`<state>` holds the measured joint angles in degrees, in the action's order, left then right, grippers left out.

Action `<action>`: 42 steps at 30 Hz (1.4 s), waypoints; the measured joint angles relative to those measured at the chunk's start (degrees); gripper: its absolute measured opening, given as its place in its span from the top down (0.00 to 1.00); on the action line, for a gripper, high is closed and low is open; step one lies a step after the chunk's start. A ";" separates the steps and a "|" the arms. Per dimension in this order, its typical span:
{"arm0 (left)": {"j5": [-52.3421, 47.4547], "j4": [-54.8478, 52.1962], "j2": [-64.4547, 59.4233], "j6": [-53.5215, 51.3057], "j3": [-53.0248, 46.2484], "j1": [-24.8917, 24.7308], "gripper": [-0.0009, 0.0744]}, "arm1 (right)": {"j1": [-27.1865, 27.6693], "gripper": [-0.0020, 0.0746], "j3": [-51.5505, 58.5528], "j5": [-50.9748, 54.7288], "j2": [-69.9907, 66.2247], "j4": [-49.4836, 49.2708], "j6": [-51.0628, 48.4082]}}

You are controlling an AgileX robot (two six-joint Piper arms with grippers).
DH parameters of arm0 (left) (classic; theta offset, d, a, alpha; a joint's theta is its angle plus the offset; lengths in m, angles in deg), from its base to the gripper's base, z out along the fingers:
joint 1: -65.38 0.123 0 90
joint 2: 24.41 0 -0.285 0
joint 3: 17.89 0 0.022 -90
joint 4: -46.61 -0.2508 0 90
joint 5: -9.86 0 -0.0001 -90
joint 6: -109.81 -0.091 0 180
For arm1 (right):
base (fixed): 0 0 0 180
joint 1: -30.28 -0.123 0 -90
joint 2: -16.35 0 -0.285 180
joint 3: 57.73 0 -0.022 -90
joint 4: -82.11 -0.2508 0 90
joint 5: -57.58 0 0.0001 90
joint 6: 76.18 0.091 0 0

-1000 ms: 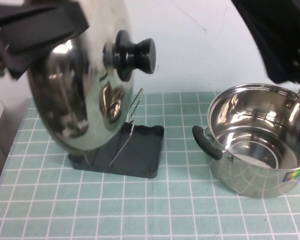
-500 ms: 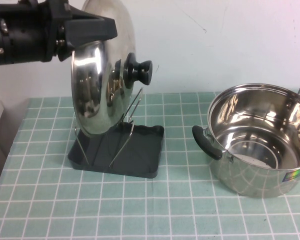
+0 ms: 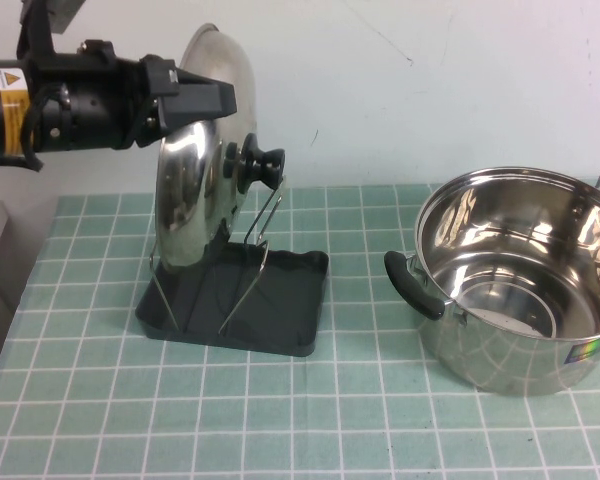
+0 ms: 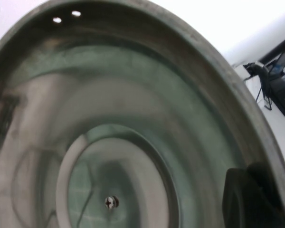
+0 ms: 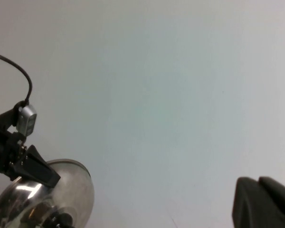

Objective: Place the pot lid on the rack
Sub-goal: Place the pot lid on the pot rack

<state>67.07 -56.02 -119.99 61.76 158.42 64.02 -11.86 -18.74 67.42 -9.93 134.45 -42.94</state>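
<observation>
High view, left to right: my left gripper (image 3: 212, 97) comes in from the left edge, above the rack (image 3: 280, 310), clamped on the upper rim of the pot lid (image 3: 195, 190). I hold the lid on edge, nearly upright, black knob (image 3: 255, 165) facing right toward the pot (image 3: 525, 280). Its lower edge is at the rack's left end, one loop just below the knob; I can't tell whether the rim is down among the wire loops and resting on the tray floor or still hanging above it. Left wrist view only gives me the lid's concave underside (image 4: 114, 142), centre screw (image 4: 111, 202), and one dark finger (image 4: 249, 199) on the rim, so the grip is confirmed. So I judge the task mostly done: lid is carried over, though I can't say if it's slotted in; what's left is settling it as far as it still needs, letting go and backing the arm out. Room: the wall is close behind the lid top, so I'd retreat to the left and up, not back. Wire loop below the knob could snag it if the lid tips. Green mat (image 3: 310, 420) in front of the rack is bare, and the pot stands well apart on the right. My right gripper is out of the high view; the right wrist view shows its dark fingertips (image 5: 263, 202) closed on nothing, facing the wall, parked clear.
</observation>
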 joint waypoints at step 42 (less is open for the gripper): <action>-2.91 0.00 -10.48 -8.32 0.00 -5.77 0.95 | 0.00 0.98 0.00 0.63 0.00 -0.22 0.20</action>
<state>64.16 -56.02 -130.47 53.43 158.42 58.26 -11.86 -18.74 68.05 -9.93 134.22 -42.74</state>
